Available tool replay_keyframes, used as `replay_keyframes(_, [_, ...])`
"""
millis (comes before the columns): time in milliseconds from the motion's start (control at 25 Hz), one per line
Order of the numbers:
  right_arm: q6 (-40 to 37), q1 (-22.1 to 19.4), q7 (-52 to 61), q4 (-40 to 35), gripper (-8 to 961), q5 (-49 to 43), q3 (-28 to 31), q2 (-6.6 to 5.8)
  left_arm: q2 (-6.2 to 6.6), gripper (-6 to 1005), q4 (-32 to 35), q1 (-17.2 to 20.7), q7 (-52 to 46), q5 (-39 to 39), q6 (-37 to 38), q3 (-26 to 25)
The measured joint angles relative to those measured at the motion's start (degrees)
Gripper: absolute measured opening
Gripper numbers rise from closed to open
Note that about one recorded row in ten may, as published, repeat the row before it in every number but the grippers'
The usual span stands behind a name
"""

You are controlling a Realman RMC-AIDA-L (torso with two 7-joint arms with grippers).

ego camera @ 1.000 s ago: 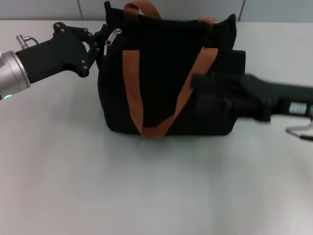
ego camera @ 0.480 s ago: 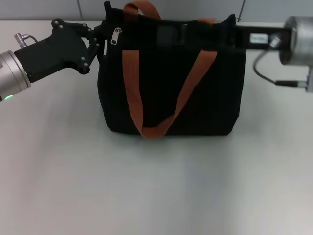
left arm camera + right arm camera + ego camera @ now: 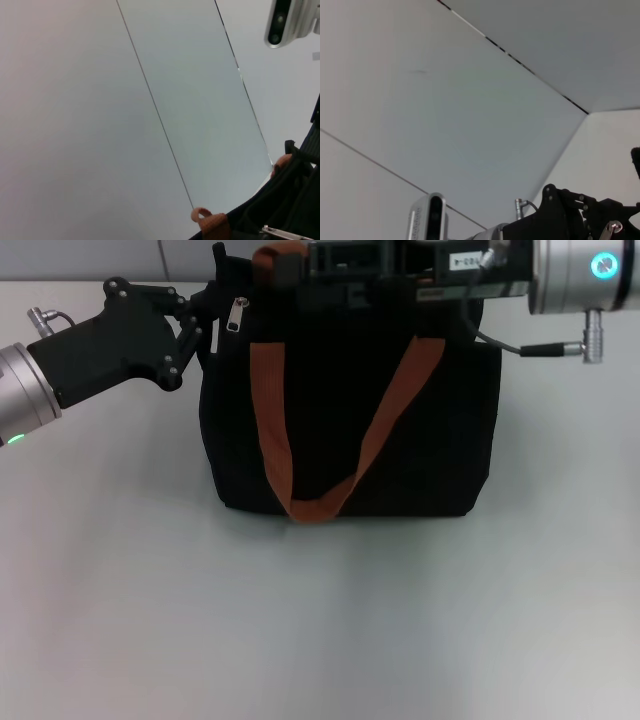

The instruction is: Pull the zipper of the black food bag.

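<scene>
Gripping: my left gripper (image 3: 205, 325), upper left, pinches the boxy black fabric food bag (image 3: 350, 440) beside the zipper.
Zipper: small silver teardrop metal pull tab (image 3: 237, 313), hanging.
Right gripper (image 3: 330, 265): above the bag top; opening cannot tell.
Writing: unreadable.

the black food bag (image 3: 350, 400) is being stood upright on the table (image 3: 320, 620), towards its far side. the left gripper (image 3: 205, 315) is being held at the bag's upper left corner, with the zipper (image 3: 238, 313) lying just beside its jaws, on the side towards the bag's middle. the right gripper (image 3: 330, 260) is being held over the bag's top edge, with the rear strap (image 3: 285, 258) just beside its jaws and the front strap (image 3: 320, 430) hanging below them.
</scene>
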Motion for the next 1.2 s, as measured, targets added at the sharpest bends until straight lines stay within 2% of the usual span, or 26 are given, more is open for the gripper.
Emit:
replay_keyframes(240, [2.31, 2.81, 3.83, -0.03, 784, -2.3, -1.59, -0.15, -0.03, 32, 0.0, 0.0, 0.04, 0.0, 0.05, 0.0])
replay_keyframes(440, [4.19, 4.01, 5.21, 0.1, 678, -3.92, -1.69, -0.17, -0.06, 33, -0.01, -0.01, 0.08, 0.0, 0.16, 0.0])
replay_keyframes(680, [5.91, 4.75, 6.25, 0.42, 508, -4.6, -2.98, 0.0, -0.09, 34, -0.01, 0.04, 0.07, 0.0, 0.42, 0.0])
replay_keyframes(920, [9.29, 5.42, 7.59, 0.53, 511, -4.65, -6.17, 0.37, -0.19, 36, -0.01, 0.11, 0.12, 0.0, 1.17, 0.0])
replay_keyframes(1200, [10.78, 5.85, 7.78, 0.75, 513, -4.68, -6.83, 0.85, -0.18, 37, -0.01, 0.17, 0.2, 0.0, 1.71, 0.01])
